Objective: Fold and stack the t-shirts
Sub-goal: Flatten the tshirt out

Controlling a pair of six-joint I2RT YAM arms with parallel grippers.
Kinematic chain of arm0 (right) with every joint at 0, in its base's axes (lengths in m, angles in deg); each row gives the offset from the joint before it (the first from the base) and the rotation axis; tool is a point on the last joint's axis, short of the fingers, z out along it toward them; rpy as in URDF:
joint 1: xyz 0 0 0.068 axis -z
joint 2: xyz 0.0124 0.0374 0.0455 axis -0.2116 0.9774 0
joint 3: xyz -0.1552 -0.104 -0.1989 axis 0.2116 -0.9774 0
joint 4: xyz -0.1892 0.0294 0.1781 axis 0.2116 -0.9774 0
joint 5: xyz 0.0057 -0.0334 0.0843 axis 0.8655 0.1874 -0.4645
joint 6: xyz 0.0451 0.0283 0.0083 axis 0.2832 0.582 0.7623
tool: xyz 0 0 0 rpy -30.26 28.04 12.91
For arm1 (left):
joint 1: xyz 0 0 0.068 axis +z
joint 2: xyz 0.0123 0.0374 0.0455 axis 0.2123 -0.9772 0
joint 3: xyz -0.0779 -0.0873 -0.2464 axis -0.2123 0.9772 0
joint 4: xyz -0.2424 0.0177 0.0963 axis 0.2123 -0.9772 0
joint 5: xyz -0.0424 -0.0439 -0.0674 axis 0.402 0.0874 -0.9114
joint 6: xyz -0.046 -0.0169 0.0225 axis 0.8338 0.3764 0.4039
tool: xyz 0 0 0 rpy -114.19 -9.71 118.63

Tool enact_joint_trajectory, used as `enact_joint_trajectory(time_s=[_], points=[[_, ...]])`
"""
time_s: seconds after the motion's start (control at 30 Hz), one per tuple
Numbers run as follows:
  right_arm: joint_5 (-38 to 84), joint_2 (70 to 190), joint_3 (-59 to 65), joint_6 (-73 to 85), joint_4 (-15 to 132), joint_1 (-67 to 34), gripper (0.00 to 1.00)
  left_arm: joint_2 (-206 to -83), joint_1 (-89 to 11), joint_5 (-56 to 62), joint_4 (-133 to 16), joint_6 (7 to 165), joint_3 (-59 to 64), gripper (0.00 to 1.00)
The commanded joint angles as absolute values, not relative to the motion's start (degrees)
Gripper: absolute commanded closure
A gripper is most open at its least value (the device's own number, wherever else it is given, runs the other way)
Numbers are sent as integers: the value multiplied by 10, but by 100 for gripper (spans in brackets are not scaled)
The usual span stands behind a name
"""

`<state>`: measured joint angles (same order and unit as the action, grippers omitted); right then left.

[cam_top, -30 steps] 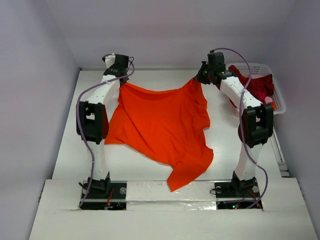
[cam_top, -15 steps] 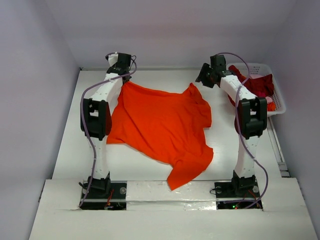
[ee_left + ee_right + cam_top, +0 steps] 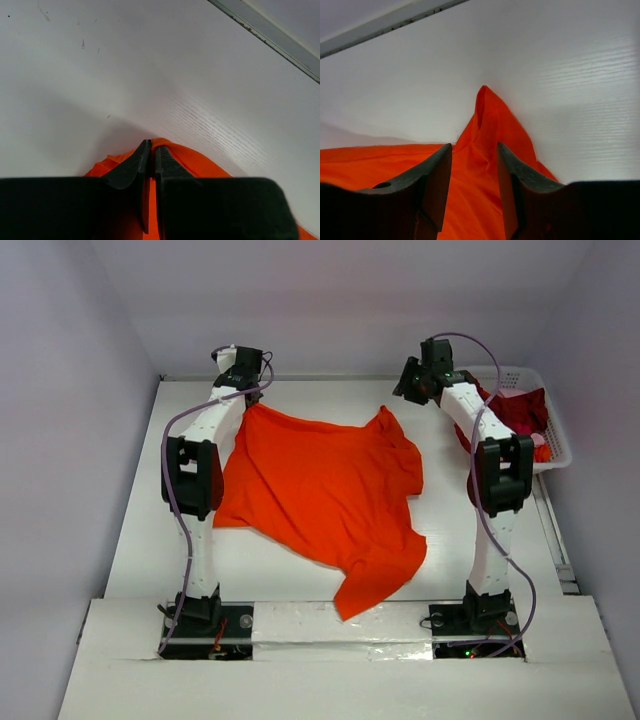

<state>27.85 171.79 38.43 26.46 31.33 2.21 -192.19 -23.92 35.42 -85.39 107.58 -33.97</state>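
Note:
A bright orange t-shirt (image 3: 325,495) lies spread over the middle of the table, with one end trailing toward the front edge. My left gripper (image 3: 246,400) is at its far left corner, shut on a fold of the orange cloth (image 3: 172,150) that bulges out past the fingertips. My right gripper (image 3: 410,392) hovers above the far right corner, open, and that pointed corner (image 3: 487,107) lies loose on the table beyond its fingertips (image 3: 442,155). Dark red t-shirts (image 3: 512,412) are heaped in the basket at the far right.
A white lattice basket (image 3: 556,440) stands at the far right of the table, beside the right arm. The back wall's rail (image 3: 270,37) runs just beyond both grippers. Side walls close in the table to left and right.
My right gripper has opened and let go of the shirt's far right corner, which dropped flat onto the table; the gripper sank slightly. My left gripper keeps its hold.

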Motion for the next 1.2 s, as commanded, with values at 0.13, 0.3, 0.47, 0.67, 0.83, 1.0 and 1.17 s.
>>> enact_joint_trajectory(time_s=[0.13, 0.3, 0.47, 0.67, 0.83, 1.0, 1.17], points=[[292, 1768, 432, 242, 265, -11, 54, -1906, -239, 362, -850, 1078, -360, 100], [294, 1785, 445, 239, 249, -30, 54, -1906, -239, 361, -851, 1075, -363, 100], [302, 1798, 458, 236, 239, -35, 54, -1906, -239, 359, -853, 1076, -362, 100], [322, 1810, 476, 236, 232, -35, 55, -1904, -239, 358, -849, 1076, -353, 100], [366, 1815, 489, 240, 217, -40, 55, -1904, -239, 357, -849, 1075, -355, 100], [376, 1832, 501, 239, 202, -40, 55, -1903, -239, 356, -849, 1075, -357, 100], [387, 1838, 501, 241, 199, -40, 56, -1902, -239, 354, -848, 1075, -353, 100]])
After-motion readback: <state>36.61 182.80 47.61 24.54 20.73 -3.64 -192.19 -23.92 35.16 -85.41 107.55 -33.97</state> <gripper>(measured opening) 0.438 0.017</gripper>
